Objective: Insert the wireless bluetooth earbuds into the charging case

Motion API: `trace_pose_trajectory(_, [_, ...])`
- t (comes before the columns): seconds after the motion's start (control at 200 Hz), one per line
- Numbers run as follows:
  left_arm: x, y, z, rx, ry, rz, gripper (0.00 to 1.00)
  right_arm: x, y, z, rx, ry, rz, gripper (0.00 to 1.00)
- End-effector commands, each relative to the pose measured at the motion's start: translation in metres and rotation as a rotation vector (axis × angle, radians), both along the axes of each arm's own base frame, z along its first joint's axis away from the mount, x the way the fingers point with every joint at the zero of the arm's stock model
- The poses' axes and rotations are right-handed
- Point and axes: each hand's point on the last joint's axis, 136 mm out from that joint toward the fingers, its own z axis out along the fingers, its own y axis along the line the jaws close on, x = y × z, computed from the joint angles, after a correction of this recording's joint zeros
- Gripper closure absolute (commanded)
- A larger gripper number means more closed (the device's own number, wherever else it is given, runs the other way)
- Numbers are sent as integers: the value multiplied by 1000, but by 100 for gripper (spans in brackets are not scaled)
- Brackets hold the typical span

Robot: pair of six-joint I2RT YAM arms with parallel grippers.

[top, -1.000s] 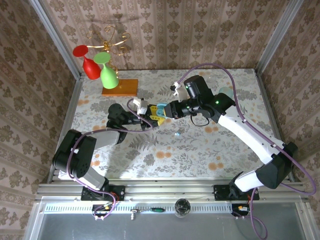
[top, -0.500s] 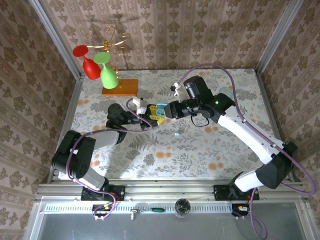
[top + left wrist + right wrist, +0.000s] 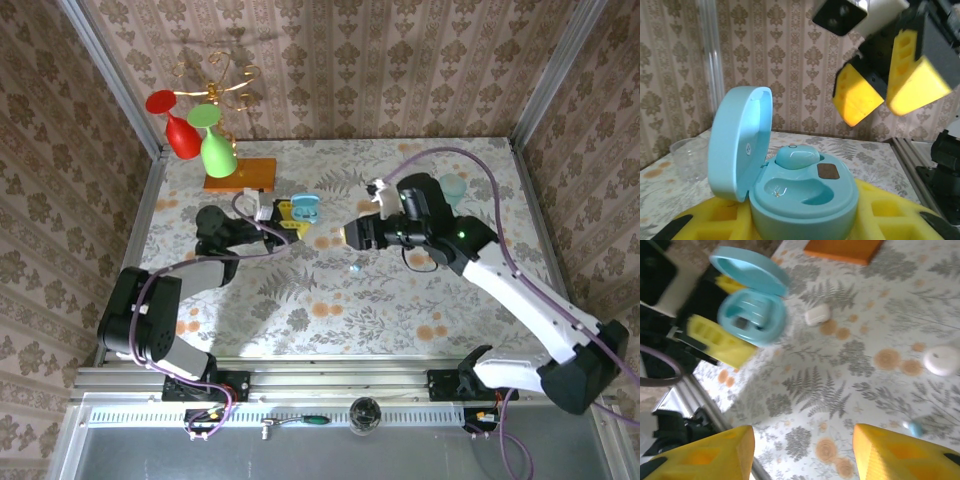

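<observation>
The light-blue charging case [image 3: 805, 200] stands open, its lid [image 3: 740, 142] tipped back to the left. My left gripper [image 3: 800, 222] is shut on it from the left, with a yellow finger on each side. One earbud [image 3: 796, 156] sits in the far socket; the near socket is bare. A second earbud [image 3: 354, 267] lies on the floral table [image 3: 330, 320], also at the lower right of the right wrist view [image 3: 914, 427]. My right gripper [image 3: 350, 236] hangs open to the right of the case [image 3: 303, 208], with nothing between its fingers [image 3: 705, 455].
Two white pebble-like items [image 3: 817, 315] [image 3: 941, 360] lie on the table near the case and the loose earbud. A teal cup [image 3: 453, 187] stands behind the right arm. Red and green glasses [image 3: 200, 140] on an orange base are at the back left. The teal cup stands right of the case.
My right gripper has opened and drawn back to the right, away from the case. The left gripper has carried the case slightly back and to the left.
</observation>
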Motion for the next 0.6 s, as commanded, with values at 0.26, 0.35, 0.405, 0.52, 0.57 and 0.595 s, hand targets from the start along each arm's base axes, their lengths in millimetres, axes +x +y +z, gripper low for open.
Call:
trace_pose_trajectory(0.26, [-4,16,20,-25,-59,36,74,45,-35,-134,-15,334,-276,49])
trace_pose_trajectory(0.35, [-4,17,19,-24,-51,35,74,44,-28,-170,-45,460,-267,53])
trace_pose_trajectory(0.405, [-5,17,19,-25,-51,37,74,41,-20,-184,-27,529,-252,55])
trace_pose_trajectory(0.52, [-6,18,18,-26,-49,41,74,34,-6,-207,-11,604,-240,56])
trace_pose_trajectory(0.57, [-6,18,17,-26,-46,44,74,30,-3,-214,-18,627,-241,57])
trace_pose_trajectory(0.595, [-6,18,17,-26,-45,45,74,29,-2,-217,-20,637,-241,57])
